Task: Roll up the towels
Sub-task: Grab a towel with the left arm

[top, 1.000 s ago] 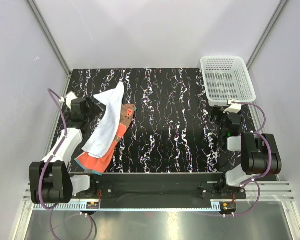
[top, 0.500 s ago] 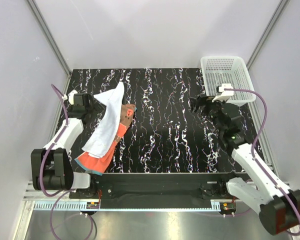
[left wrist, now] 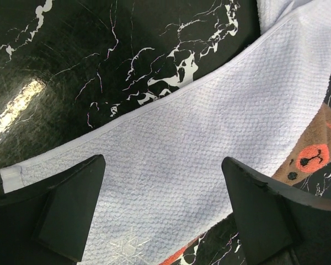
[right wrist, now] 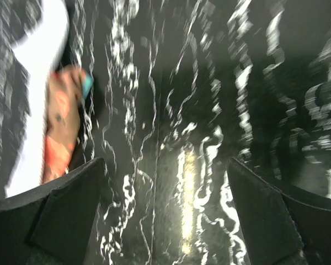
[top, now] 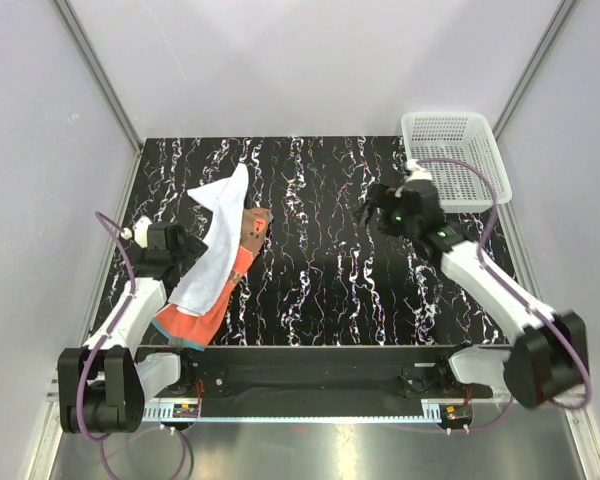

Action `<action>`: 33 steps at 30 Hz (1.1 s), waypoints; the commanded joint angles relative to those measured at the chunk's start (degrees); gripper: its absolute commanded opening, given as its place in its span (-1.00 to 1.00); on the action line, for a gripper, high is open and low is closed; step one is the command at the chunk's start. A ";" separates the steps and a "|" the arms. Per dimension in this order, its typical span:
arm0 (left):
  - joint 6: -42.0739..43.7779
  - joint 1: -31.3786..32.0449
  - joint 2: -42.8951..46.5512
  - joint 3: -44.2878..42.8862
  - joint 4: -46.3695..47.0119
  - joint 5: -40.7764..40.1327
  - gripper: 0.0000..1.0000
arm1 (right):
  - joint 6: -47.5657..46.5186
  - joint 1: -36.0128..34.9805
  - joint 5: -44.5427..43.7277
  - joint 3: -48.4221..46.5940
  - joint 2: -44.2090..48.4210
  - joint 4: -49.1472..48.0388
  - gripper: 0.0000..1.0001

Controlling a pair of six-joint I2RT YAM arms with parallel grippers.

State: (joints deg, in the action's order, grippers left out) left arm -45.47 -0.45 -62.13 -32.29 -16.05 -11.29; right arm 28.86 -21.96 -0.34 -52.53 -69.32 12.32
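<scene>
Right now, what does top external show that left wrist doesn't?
Only top external: the white plastic mesh basket at the far right, the open right end effector over the black marbled table, the full length of the orange-red teal-edged towel. Only left wrist: the waffle weave of the white towel, its hemmed corner, its embroidered snowflake. Both: white towel lying across the orange-red one on that table.

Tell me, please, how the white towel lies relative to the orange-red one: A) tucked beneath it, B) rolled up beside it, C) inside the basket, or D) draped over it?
D: the white towel lies unrolled across the top of the orange-red towel, which shows from under its edges.
</scene>
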 commanded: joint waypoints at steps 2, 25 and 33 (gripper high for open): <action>0.82 0.18 0.35 0.48 4.36 -1.45 0.89 | 1.37 -6.42 2.01 -8.63 -8.89 7.90 0.99; 1.44 0.18 -22.77 -8.31 9.99 0.65 0.34 | 0.67 -18.03 4.64 -44.32 -48.44 13.17 0.95; 1.97 0.18 -25.06 -10.24 9.55 -0.49 -0.83 | 0.49 -18.30 5.61 -44.59 -51.53 12.82 0.94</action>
State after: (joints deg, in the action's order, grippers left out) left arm -43.86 -0.45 -87.11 -40.47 -7.70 -11.18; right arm 30.24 -39.62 4.16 -95.46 -120.20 25.17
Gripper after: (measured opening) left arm 0.125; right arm 0.973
